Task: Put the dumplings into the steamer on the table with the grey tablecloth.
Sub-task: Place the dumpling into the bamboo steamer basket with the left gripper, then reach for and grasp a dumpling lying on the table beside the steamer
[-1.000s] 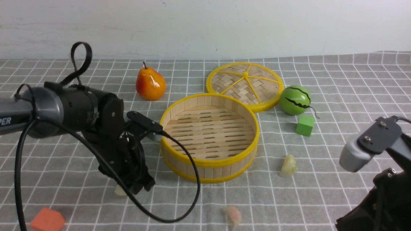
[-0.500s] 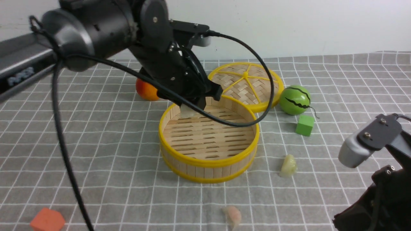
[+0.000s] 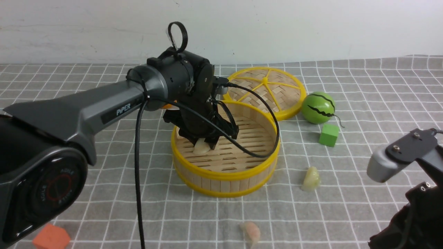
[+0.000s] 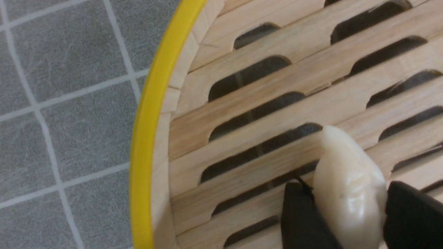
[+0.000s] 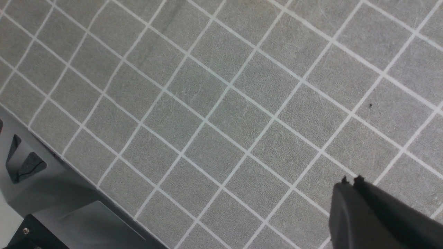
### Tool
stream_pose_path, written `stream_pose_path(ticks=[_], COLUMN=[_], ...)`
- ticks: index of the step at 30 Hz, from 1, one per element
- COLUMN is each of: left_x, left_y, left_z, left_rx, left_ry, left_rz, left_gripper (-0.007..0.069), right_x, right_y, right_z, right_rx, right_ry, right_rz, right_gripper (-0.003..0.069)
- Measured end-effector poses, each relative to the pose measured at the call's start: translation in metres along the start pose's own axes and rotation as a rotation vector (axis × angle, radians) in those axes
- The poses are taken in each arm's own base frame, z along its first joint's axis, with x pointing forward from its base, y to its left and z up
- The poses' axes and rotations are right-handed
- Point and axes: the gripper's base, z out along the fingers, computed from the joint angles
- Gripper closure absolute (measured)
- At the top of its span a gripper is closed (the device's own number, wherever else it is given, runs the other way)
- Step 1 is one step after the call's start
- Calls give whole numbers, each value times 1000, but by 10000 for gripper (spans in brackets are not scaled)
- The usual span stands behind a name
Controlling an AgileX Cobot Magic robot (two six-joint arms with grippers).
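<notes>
My left gripper point(image 3: 203, 144) is shut on the cream-white dumpling point(image 3: 200, 148) and reaches down inside the steamer point(image 3: 225, 174), near its left wall. In the left wrist view the dumpling point(image 4: 346, 180) sits between the two black fingers point(image 4: 299, 214), just above the slotted floor of the steamer point(image 4: 145, 138). A yellow-green dumpling point(image 3: 310, 178) lies on the grey tablecloth point(image 3: 311, 214) right of the steamer. A pink dumpling point(image 3: 251, 232) lies in front of it. My right gripper point(image 5: 350, 180) is shut and empty over bare cloth at the front right.
The woven yellow-rimmed lid point(image 3: 264, 88) lies behind the steamer, touching it. A green watermelon ball point(image 3: 317, 108) and a green cube point(image 3: 328, 135) stand to the right. An orange block point(image 3: 51, 238) sits at the front left corner. An orange-red fruit point(image 3: 168, 105) is mostly hidden behind my left arm.
My left gripper lifted the cream-white dumpling from the cloth at the front left, carried it over the steamer and lowered it inside. The right arm barely moved.
</notes>
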Motion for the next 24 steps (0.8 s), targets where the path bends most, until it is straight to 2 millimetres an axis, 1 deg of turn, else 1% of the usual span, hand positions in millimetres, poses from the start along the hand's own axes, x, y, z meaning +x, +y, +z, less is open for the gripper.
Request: stream_pose_path(ticks=[3, 4, 6, 7, 8, 10, 13, 14, 15, 17, 18, 19, 20, 22, 24], left_x=[0, 0, -1, -3, -7, -14, -20, -20, -20, -16, -13, -7, -2, 13, 36], left_y=[0, 0, 1, 1, 2, 3, 7, 8, 10, 14, 16, 18, 20, 25, 31], left_z=[0, -4, -9, -16, -35, -65, -125, -133, -165, -199, -213, -232, -244, -269, -287], left_rx=[-1, -4, -7, -9, -13, -13, -7, -5, 2, 8, 9, 10, 11, 15, 13], left_ry=[5, 16, 24, 27, 30, 13, -47, -60, -116, -174, -198, -227, -244, -269, -271], left_rz=[-1, -3, -4, -5, -9, -14, -2, 0, 2, 2, 1, 1, 0, -2, -1], left_gripper=[282, 249, 226, 211, 189, 180, 181, 183, 203, 245, 270, 315, 356, 445, 543], right_x=[-4, -8, -11, -14, -24, -34, -53, -56, -64, -75, -78, -85, -88, -96, -102], right_y=[-2, -1, 0, 3, 11, 20, 36, 36, 42, 50, 52, 55, 56, 59, 60], right_z=[4, 6, 6, 6, 6, 8, 17, 19, 30, 43, 48, 59, 66, 82, 99], right_rx=[8, 18, 27, 34, 49, 69, 115, 118, 139, 147, 146, 144, 139, 119, 98], right_ry=[21, 32, 37, 39, 42, 45, 59, 63, 86, 105, 114, 133, 145, 166, 178], right_rz=[7, -4, -19, -32, -70, -108, -139, -131, -128, -120, -117, -111, -105, -85, -60], right_gripper=[656, 656, 656, 656, 654, 654, 643, 641, 627, 597, 585, 550, 525, 451, 358])
